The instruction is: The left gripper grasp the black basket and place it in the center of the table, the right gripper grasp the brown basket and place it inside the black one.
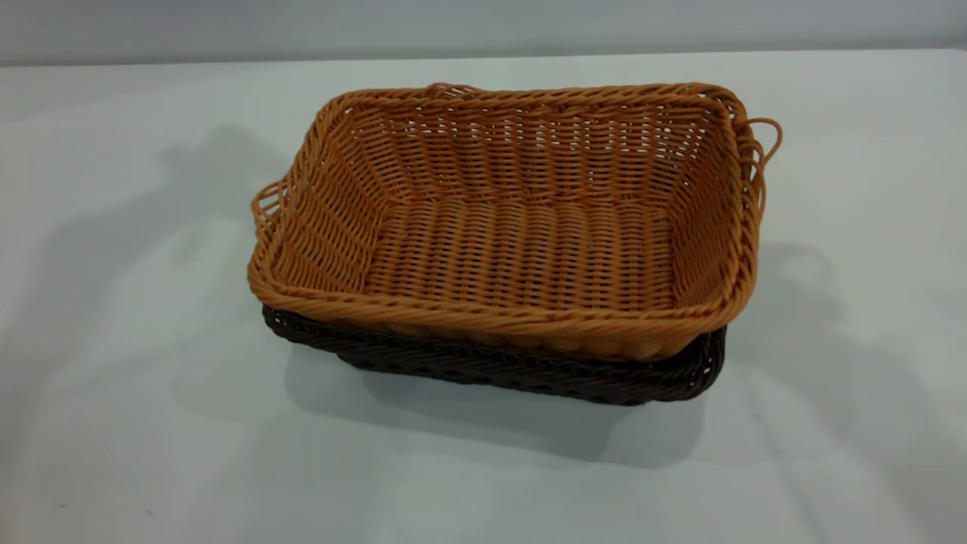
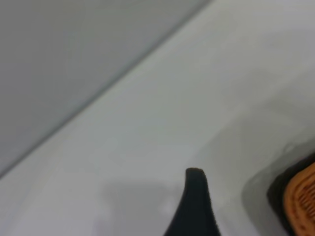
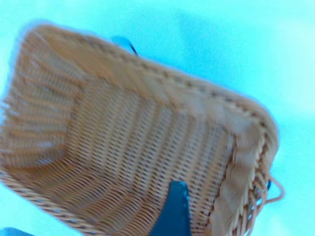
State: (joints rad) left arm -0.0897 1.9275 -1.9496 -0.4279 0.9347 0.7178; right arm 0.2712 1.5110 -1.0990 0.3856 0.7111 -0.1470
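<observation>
The brown basket (image 1: 521,227) sits nested inside the black basket (image 1: 529,370) near the middle of the table (image 1: 136,423). Only the black basket's near rim shows below it. Neither gripper appears in the exterior view. In the left wrist view my left gripper (image 2: 241,216) is above bare table beside the baskets' corner (image 2: 300,201), and one dark finger (image 2: 196,201) shows with nothing against it. In the right wrist view my right gripper (image 3: 221,216) hovers over the brown basket (image 3: 123,142). One finger (image 3: 173,209) shows, apart from the weave and holding nothing.
The white-grey tabletop stretches wide on every side of the stacked baskets. Its far edge (image 1: 227,59) meets a grey wall. Small wire loops (image 1: 767,140) stick out at the brown basket's ends. Arm shadows lie on the table left and right.
</observation>
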